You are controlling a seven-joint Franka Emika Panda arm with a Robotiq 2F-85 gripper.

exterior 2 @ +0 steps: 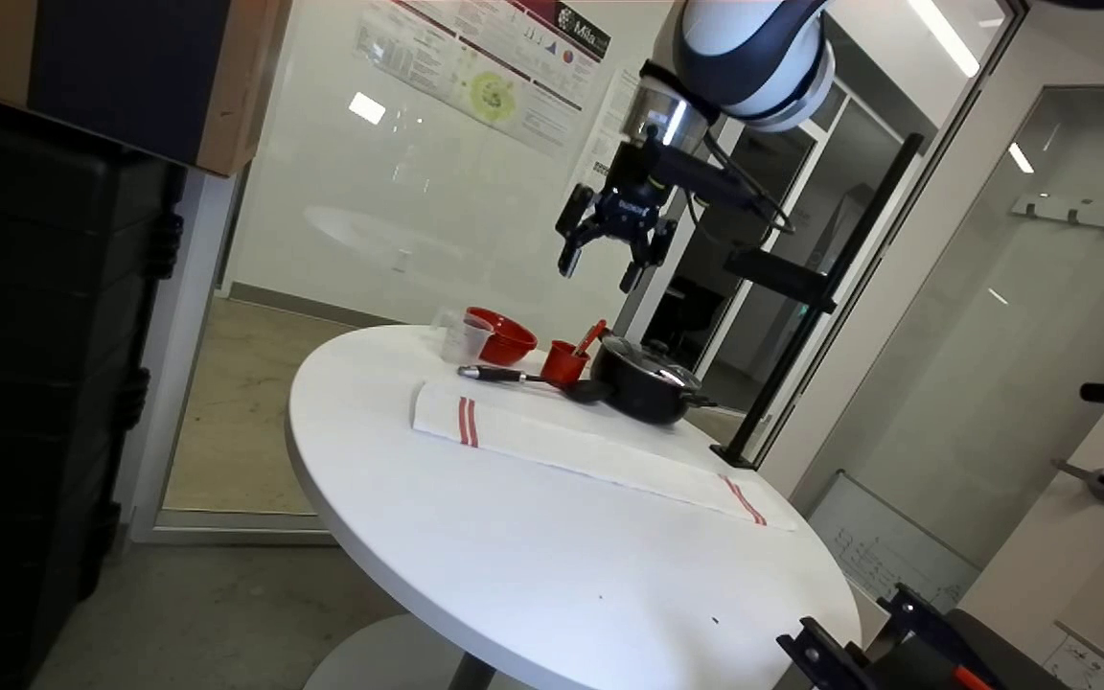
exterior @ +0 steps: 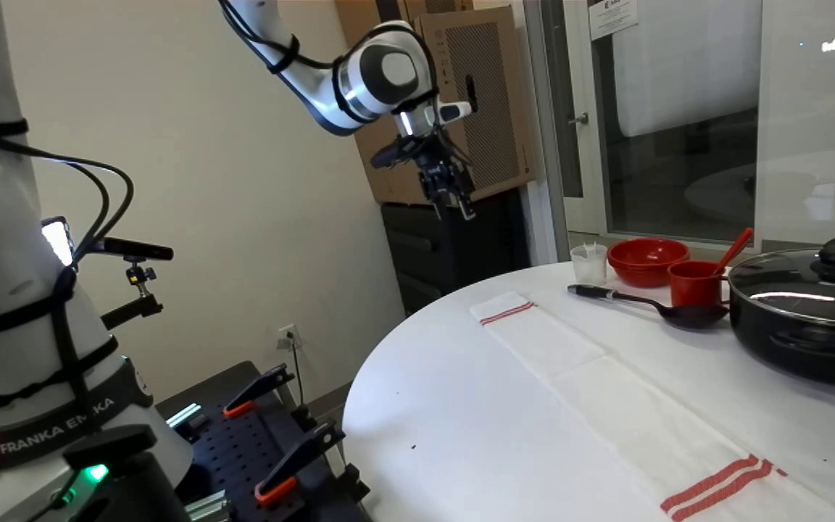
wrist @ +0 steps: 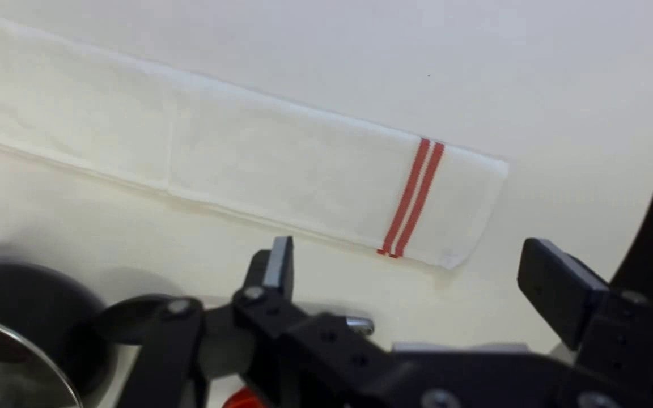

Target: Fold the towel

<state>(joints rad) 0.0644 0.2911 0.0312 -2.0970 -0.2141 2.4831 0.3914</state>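
A round white table (exterior: 417, 391) stands before a glass partition (exterior: 678, 188), with a cardboard box (exterior: 501, 109) on a black cabinet (exterior: 425, 268) past its edge. Along the table the red-striped white dish towel (wrist: 298, 164) lies flat, a long narrow strip whose doubled edge suggests a lengthwise fold. The single arm (exterior: 381, 80) has its Robotiq gripper (exterior 2: 598, 270) well above the table, fingers spread wide, holding nothing. In the wrist view the striped end nearer the translucent plastic cup (exterior: 589, 267) lies below the gripper, between the fingertips side to side but off toward the upper edge, and the towel's long axis slants only slightly from the line joining them. Closing that way would probably gather cloth along its length rather than pinch across its width, so a turn of the wrist may help before that end is folded over. Beside the strip lies a black serving spoon (exterior: 678, 314), and beyond it stand the containers: that cup, its contents too faint to tell; stacked red bowls (exterior: 646, 274); a red mug (exterior: 694, 283) with a red-handled utensil (exterior: 734, 251) leaning in it; and a black pot (exterior: 794, 319) under a glass lid (exterior: 794, 279), its inside unreadable.
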